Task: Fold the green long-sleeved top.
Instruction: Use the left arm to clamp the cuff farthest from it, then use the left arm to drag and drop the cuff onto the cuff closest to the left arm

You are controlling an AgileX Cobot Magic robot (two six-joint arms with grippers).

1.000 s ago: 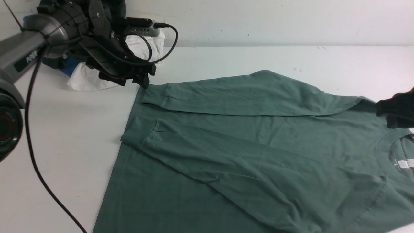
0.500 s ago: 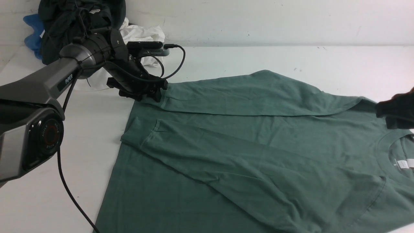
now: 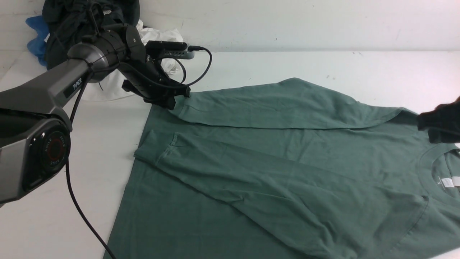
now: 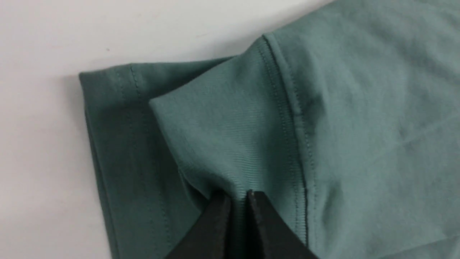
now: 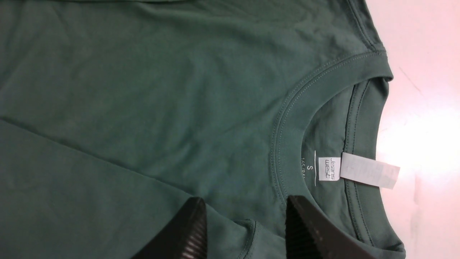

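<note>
We find the green long-sleeved top (image 3: 287, 169) lying flat on the table (image 3: 273, 63), with both sleeves folded across its body. The left gripper (image 4: 237, 196) is closed and pinches the far sleeve's cuff (image 4: 215, 136) at the far left. The right gripper (image 5: 244, 208), at the right, has its jaws apart and hovers well above the fabric beside the collar (image 5: 287, 118).

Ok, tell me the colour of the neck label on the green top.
White label, dark lettering; clearest in the right wrist view.
</note>
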